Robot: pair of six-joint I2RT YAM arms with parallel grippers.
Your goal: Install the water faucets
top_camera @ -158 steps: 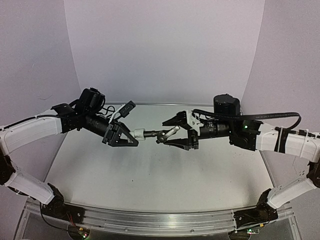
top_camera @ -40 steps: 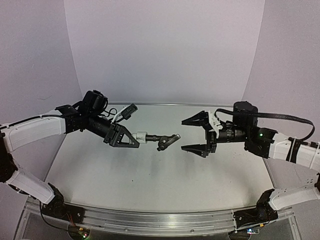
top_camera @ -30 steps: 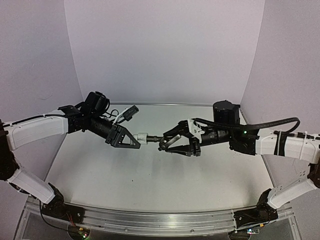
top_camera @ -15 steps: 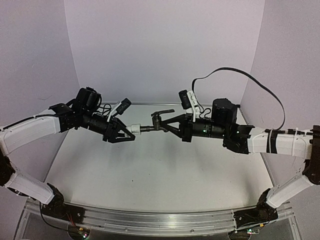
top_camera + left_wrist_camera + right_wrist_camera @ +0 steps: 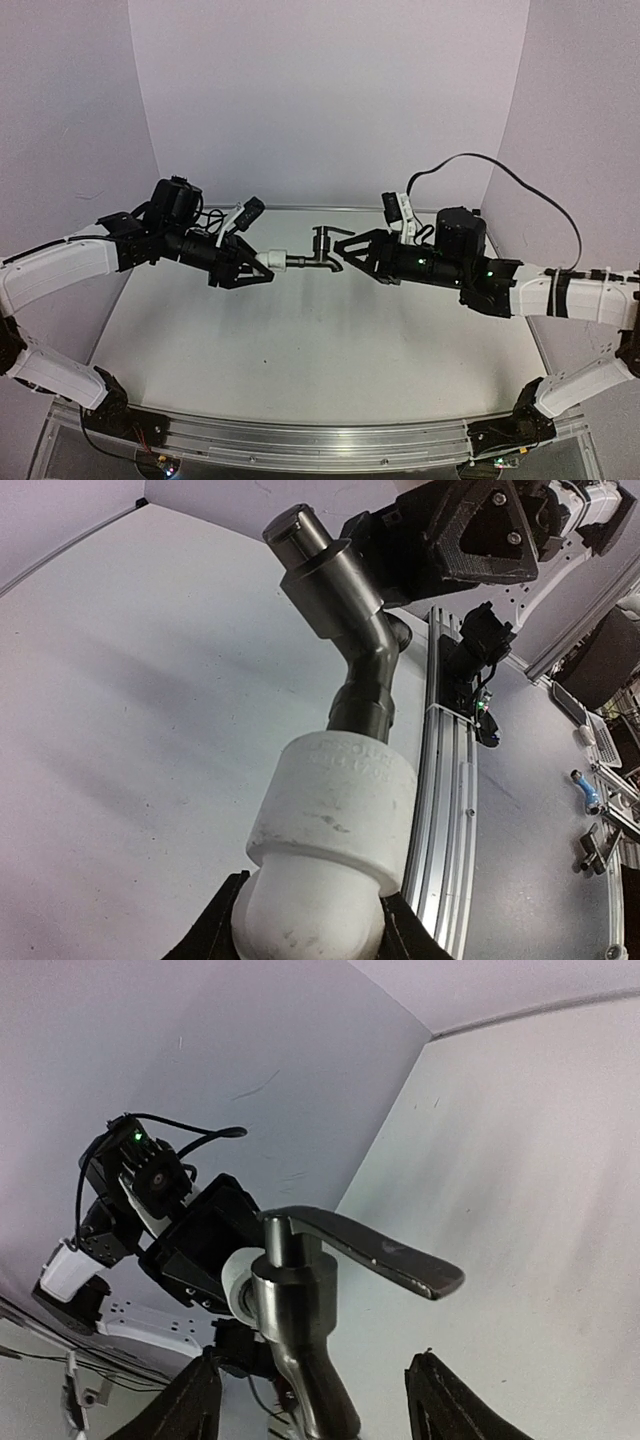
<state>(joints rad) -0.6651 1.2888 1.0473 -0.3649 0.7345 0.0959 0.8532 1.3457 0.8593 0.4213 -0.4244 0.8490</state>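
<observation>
Dark grey faucet (image 5: 318,254), midair, stem in white fitting (image 5: 268,261)

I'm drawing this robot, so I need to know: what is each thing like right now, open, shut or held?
left pincer: shut on the white fitting.
right pincer: open, one finger each side of the faucet, not squeezing it.
faucet: up in the air, its stem stuck in the white fitting.
white fitting: held up in the air.
</observation>
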